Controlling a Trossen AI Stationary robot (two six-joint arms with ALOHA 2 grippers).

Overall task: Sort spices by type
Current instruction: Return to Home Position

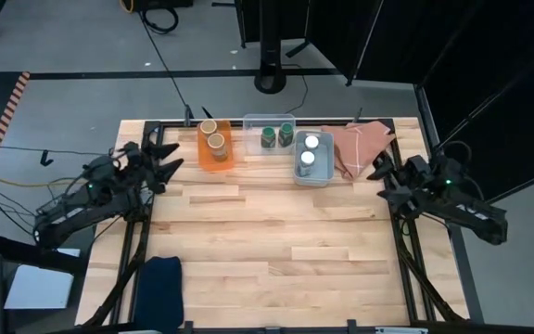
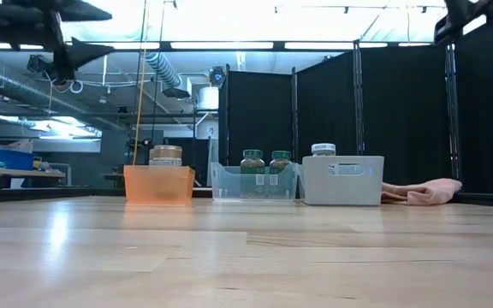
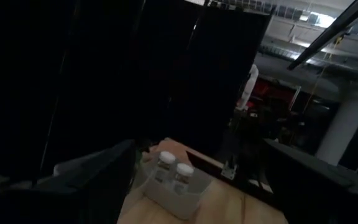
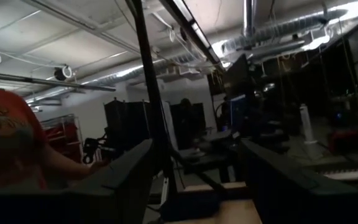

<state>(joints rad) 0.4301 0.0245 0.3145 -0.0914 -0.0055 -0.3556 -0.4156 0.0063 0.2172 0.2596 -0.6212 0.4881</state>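
Six small round jars stand in three bins at the table's far edge. Two tan-lidded jars (image 1: 213,135) sit in the orange bin (image 1: 203,153), two green-lidded jars (image 1: 276,137) in the clear bin (image 1: 249,139), two white-lidded jars (image 1: 310,150) in the pale-blue bin (image 1: 298,173). The low view shows a tan jar (image 2: 165,156), the green jars (image 2: 265,162) and a white lid (image 2: 323,150); the left wrist view shows the white-lidded jars (image 3: 173,170). My left gripper (image 1: 166,156) is open, raised at the table's left edge. My right gripper (image 1: 379,176) is open, raised at the right edge.
A pink cloth (image 1: 360,147) lies bunched at the far right, beside the pale-blue bin. A dark blue cloth (image 1: 160,286) lies at the near left edge. Bare wood (image 1: 276,232) spreads across the table's middle and near side. A person's arm in an orange sleeve (image 4: 8,149) shows beyond the table.
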